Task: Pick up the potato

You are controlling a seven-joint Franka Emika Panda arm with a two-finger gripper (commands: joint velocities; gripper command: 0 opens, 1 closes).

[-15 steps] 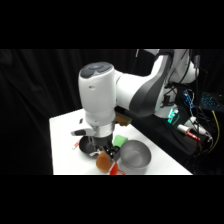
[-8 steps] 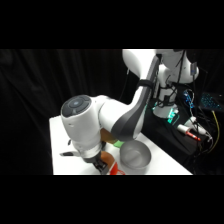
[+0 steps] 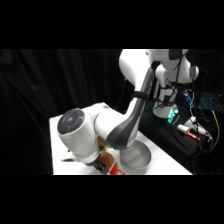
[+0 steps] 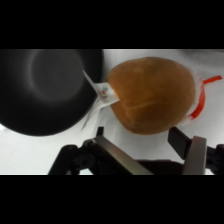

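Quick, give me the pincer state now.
Pincer: open, its fingers short of the potato, not yet closed on it.

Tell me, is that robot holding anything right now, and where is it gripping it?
Nothing is held yet. In the wrist view the gripper is open, its jaws standing short of the potato without visibly pressing on it.

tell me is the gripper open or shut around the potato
Open. In the wrist view the two fingers stand apart short of the potato, with white table showing between them and it.
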